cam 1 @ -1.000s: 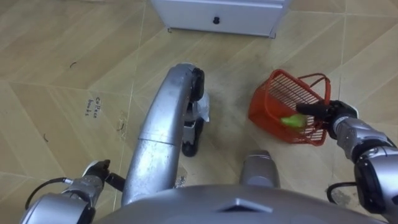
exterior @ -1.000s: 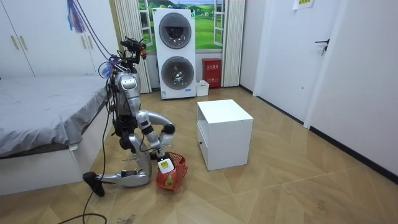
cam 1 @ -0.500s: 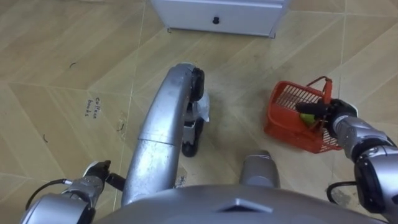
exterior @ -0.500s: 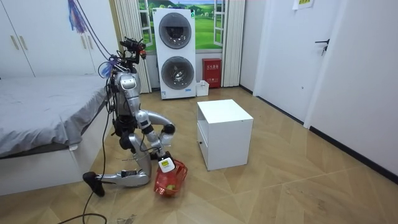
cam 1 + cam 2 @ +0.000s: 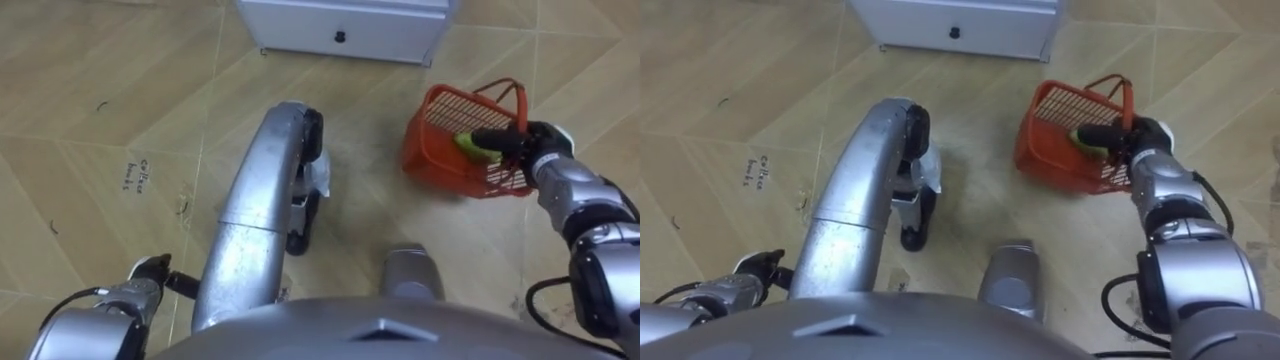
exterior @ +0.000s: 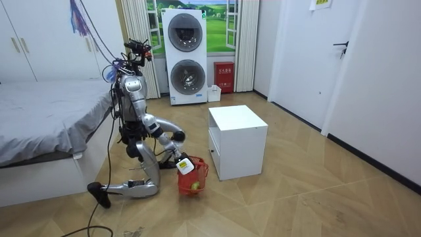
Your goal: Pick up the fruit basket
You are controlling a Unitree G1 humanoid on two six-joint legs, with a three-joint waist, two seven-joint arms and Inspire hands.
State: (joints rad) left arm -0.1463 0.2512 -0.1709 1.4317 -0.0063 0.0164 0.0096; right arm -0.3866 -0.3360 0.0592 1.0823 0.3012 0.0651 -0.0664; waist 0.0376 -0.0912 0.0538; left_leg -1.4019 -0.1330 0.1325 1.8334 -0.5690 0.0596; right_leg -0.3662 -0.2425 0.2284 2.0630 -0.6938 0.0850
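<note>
- Kneels on the floor (image 6: 296,197) in the room view, torso upright and one leg stretched back, just beside the bed (image 6: 46,118) at that view's left.
- Faces the room view's right, towards a white cabinet (image 6: 237,141); further back stand two stacked washers (image 6: 184,56) with a red box (image 6: 224,77) just to their right.
- Holds the left hand (image 5: 150,272) low at the eye views' lower left, near the floor and well apart from the basket; its fingers are released.
- Looks down on the cabinet's front at the top middle of the eye views, with a dark knob (image 5: 340,37) on it.
- Grasps the red basket (image 5: 445,150), right of the cabinet's corner, by its handle (image 5: 512,95).
- Keeps the basket tilted rather than level, with a green fruit (image 5: 468,142) inside, just at the fingertips.
- Reaches in from the right with the right hand (image 5: 535,145), its dark fingers (image 5: 492,138) clenched around the handle.
- Sets the basket, in the room view, between the raised knee and the cabinet's lower corner; cannot tell whether its bottom touches the floor.
</note>
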